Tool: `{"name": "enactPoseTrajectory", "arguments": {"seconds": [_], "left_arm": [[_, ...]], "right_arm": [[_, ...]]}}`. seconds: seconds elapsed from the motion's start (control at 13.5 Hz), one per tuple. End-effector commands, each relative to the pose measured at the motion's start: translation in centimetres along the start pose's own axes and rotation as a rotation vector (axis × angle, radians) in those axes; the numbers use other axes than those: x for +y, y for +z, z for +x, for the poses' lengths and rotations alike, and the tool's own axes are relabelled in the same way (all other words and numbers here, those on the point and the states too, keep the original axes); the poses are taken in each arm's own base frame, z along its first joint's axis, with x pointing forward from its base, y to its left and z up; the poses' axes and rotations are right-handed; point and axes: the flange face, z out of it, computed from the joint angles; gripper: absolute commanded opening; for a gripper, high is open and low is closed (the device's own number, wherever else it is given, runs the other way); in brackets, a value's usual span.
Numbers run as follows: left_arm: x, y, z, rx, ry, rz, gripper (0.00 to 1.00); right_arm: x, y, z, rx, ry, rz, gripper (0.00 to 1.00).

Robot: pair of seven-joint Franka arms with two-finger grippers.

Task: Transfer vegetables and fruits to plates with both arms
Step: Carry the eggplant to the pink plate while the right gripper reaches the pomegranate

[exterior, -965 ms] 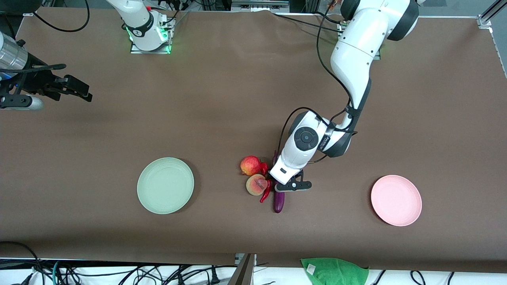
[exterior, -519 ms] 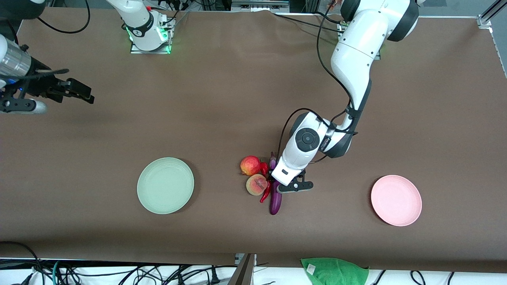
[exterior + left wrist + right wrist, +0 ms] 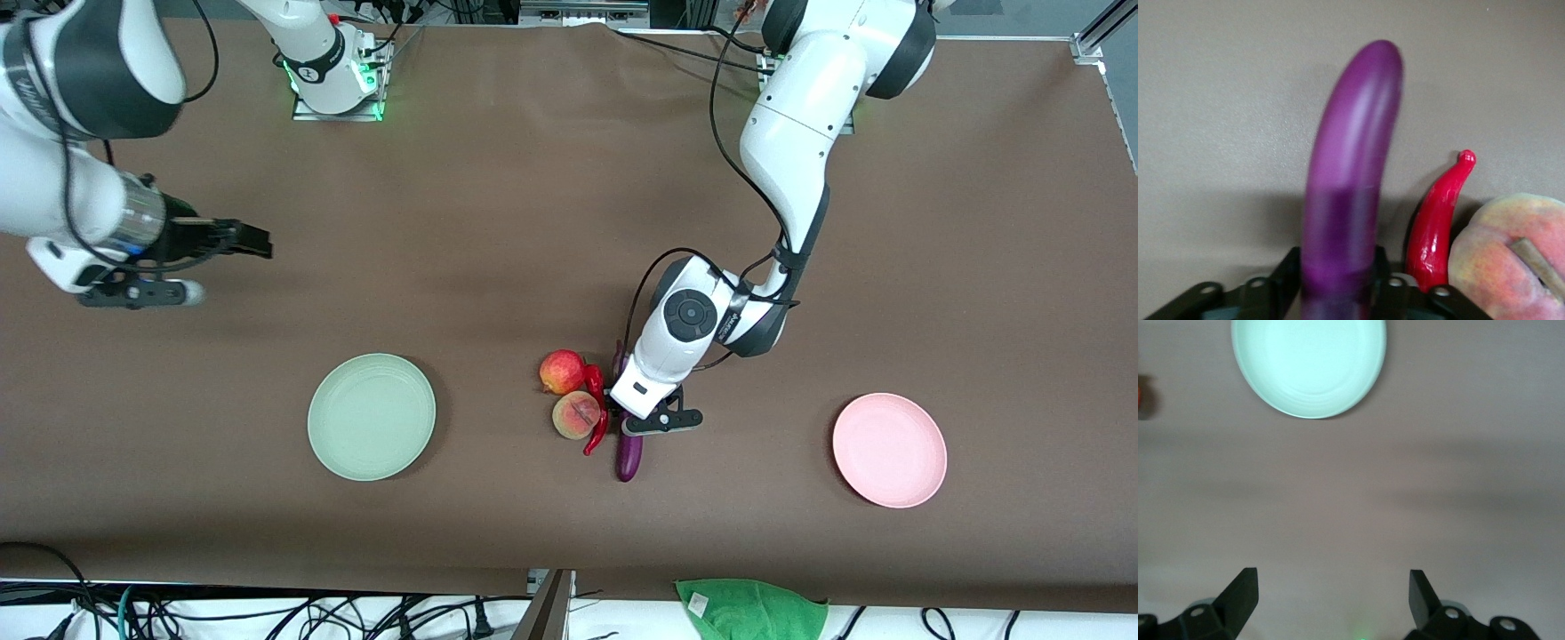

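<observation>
A: Starting at the right arm's end of the surface (image 3: 498, 222), what have you got?

B: I see the right gripper (image 3: 253, 240) up over bare brown surface. In its wrist view the right gripper (image 3: 1333, 593) has its jaws spread wide with nothing between them, and the green plate (image 3: 1309, 367) lies ahead of the fingertips.

A: And that plate in the front view?

B: The green plate (image 3: 372, 416) sits flat, well apart from the produce pile, toward the right arm's end. I see nothing on it.

A: The pile?

B: The red fruit (image 3: 562, 371) is farthest from the front camera, touching the peach (image 3: 575, 415), which lies just nearer. The chili pepper (image 3: 597, 428) curves along the peach on the side toward the left arm's end. My left wrist view shows the chili pepper (image 3: 1439, 223) right against the peach (image 3: 1508, 260).

A: The eggplant?

B: The eggplant (image 3: 629, 456) lies beside the chili, its rounded end pointing toward the front camera. The left gripper (image 3: 642, 418) is down on it. In the wrist view the left gripper (image 3: 1338, 293) has its jaws narrowed around the eggplant (image 3: 1351, 180), a finger (image 3: 1288, 273) against each side of it. I cannot tell whether it is off the surface.

A: Last?

B: The pink plate (image 3: 889, 450) rests toward the left arm's end, well apart from the pile, with nothing on it. A green cloth (image 3: 751, 609) lies at the edge nearest the front camera.
</observation>
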Motion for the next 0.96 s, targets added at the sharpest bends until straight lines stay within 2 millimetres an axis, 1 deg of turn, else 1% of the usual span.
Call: {"name": "enactPoseTrajectory", "arguments": {"seconds": [0.0, 0.07, 0.15, 0.22, 0.3, 0.37, 0.45, 0.52, 0.59, 0.67, 0.74, 0.82, 0.89], "left_arm": [[-0.1, -1.0, 0.8, 0.001, -0.013, -0.009, 0.00], [-1.1, -2.0, 1.8, -0.012, -0.031, 0.003, 0.00], [-1.9, -3.4, 2.9, -0.029, -0.047, 0.015, 0.00], [-3.4, -4.6, 4.0, -0.060, -0.050, 0.037, 0.00], [-5.1, -6.1, 5.1, -0.094, -0.028, 0.057, 0.00], [-7.5, -7.7, 6.7, -0.124, 0.003, 0.063, 0.00], [-10.5, -9.3, 8.6, -0.142, 0.049, 0.055, 0.00], [-13.7, -10.5, 10.0, -0.161, 0.122, 0.055, 0.00], [-17.6, -11.3, 11.4, -0.185, 0.152, 0.071, 0.00], [-20.9, -12.3, 12.5, -0.207, 0.156, 0.081, 0.00], [-23.9, -12.7, 13.3, -0.221, 0.158, 0.092, 0.00], [-26.0, -12.7, 13.6, -0.238, 0.170, 0.101, 0.00], [-28.6, -13.0, 14.3, -0.239, 0.171, 0.108, 0.00]], "right_arm": [[-6.5, 3.4, 2.2, 0.036, 0.105, 0.036, 1.00], [-8.9, 5.8, 3.4, 0.045, 0.155, 0.056, 1.00], [-12.0, 7.9, 4.2, 0.075, 0.186, 0.078, 1.00], [-14.8, 9.8, 4.6, 0.105, 0.235, 0.094, 1.00], [-17.2, 11.8, 5.1, 0.123, 0.319, 0.112, 1.00], [-19.5, 12.5, 6.0, 0.158, 0.377, 0.146, 1.00], [-22.9, 13.8, 6.5, 0.180, 0.396, 0.175, 1.00], [-25.5, 15.5, 7.0, 0.186, 0.425, 0.190, 1.00], [-28.4, 17.3, 7.1, 0.202, 0.442, 0.207, 1.00], [-30.6, 19.3, 7.1, 0.225, 0.461, 0.229, 1.00], [-32.0, 21.0, 6.8, 0.253, 0.454, 0.227, 1.00], [-32.7, 22.2, 6.6, 0.283, 0.418, 0.198, 1.00], [-33.5, 23.9, 6.2, 0.290, 0.384, 0.164, 1.00]]}}
